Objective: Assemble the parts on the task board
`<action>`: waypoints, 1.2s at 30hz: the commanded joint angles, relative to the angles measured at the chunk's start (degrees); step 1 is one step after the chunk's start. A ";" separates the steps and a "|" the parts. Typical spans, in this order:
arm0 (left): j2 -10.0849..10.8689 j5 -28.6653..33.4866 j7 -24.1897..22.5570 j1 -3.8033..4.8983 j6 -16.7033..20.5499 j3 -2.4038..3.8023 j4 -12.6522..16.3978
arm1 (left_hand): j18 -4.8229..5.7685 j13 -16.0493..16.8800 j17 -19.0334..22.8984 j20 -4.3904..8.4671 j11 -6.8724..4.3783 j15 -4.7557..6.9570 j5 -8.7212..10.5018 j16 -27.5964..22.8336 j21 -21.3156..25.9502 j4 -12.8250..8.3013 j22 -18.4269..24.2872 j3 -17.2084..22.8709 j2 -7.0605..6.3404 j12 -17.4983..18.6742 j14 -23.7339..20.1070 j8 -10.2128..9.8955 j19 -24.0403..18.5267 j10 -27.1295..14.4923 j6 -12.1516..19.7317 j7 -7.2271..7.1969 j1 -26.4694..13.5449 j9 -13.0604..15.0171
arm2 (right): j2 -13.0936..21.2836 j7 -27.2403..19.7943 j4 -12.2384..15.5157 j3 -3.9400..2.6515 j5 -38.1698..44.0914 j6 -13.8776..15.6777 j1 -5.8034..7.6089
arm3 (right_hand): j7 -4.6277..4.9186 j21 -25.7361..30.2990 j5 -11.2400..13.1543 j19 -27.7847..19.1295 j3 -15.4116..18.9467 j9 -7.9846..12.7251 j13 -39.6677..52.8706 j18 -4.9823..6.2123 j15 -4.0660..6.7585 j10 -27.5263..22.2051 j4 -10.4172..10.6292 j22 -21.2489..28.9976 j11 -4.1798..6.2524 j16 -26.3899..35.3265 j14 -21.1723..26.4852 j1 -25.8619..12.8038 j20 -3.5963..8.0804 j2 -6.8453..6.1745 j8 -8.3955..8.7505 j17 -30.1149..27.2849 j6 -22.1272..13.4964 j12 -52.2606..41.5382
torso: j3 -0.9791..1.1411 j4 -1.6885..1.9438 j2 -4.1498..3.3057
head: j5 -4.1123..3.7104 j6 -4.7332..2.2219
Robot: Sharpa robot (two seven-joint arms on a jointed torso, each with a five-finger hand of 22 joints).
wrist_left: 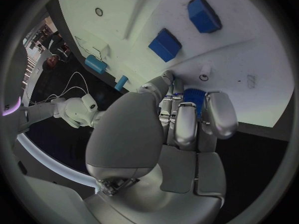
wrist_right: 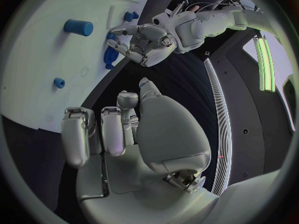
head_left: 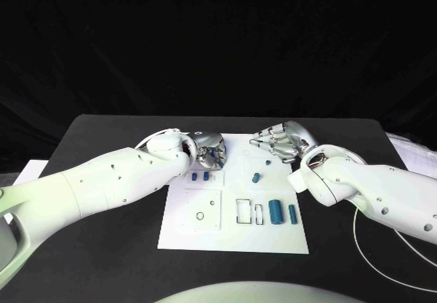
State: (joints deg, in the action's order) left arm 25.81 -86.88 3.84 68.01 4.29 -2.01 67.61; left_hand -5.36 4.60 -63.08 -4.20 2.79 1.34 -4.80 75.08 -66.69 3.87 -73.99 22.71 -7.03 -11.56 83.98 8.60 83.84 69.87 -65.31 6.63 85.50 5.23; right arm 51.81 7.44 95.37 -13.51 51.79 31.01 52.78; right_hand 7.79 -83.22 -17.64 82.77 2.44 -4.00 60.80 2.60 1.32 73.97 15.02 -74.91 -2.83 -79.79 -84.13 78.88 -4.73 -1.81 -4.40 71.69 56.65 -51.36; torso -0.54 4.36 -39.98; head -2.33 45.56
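The task board, a white plate, lies in the middle of the black table; the left hand sits over the board's far left corner, fingers curled downward; in the left wrist view the fingers close around a ribbed blue part held at the fingertips against the board surface; two blue block parts lie on the board just beyond that hand, apart from each other; in the head view these appear as two small blue pieces near the left hand

The right hand hovers over the board's far right part, fingers spread and slightly bent, holding nothing; the right wrist view shows its fingers apart and empty, with the board below them

A small blue cylinder lies on the board's right half, near the right arm; nearer the robot, a tall blue cylinder and a thinner blue pin lie side by side, apart, with two empty rectangular outlines just to their left; a small ring mark sits on the board's left half
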 commanded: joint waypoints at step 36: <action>8.88 9.01 6.68 0.60 -1.84 2.14 6.32 | 0.83 0.11 2.36 0.31 0.08 0.51 0.30 -0.77 -1.73 -0.91 -1.41 1.47 -0.60 1.75 1.23 -0.51 0.78 1.55 -1.09 0.30 -1.80 -0.11 | -0.01 -0.48 -0.18 0.05 0.17 -0.81 -0.10 | 0.06 0.22 -0.23 -0.44 0.23 -0.08 0.03 0.47 0.22 -0.18 -0.01 -1.63 0.08 0.25 -2.36 -0.06 0.08 0.54 0.17 0.02 0.44 -0.37 | -0.01 0.24 0.09 | 0.51 0.16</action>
State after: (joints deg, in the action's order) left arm 34.72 -78.57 10.07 68.54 4.23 0.10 73.89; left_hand -5.37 4.66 -60.77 -4.21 2.75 1.53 -4.77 74.51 -68.11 3.07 -74.95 23.82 -7.57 -10.13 84.18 8.37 83.84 71.05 -66.02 6.93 84.22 5.18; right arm 51.83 7.42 95.16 -13.47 51.75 30.94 52.73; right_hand 7.79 -83.22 -17.64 82.77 2.43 -4.00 60.81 2.59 1.32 73.97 15.02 -74.95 -2.83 -79.78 -84.13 78.88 -4.73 -1.81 -4.40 71.68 56.65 -51.36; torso -0.55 4.59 -39.85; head -1.83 45.69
